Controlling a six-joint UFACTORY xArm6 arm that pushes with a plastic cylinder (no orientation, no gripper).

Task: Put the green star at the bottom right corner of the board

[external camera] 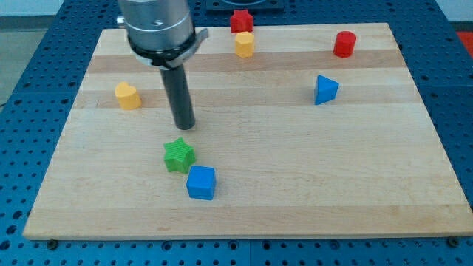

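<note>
camera view shows our tip [185, 125] just above the green star [179, 155], apart from it, holding nothing since we have no fingers. we judge that spot suits pushing it down-right, though the blue cube [201, 182] touching it blocks that path.

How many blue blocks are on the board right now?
2. A blue cube sits at the view's lower middle-left, just below-right of the green star. A blue triangular block sits toward the view's upper right. The arm could hide others.
</note>
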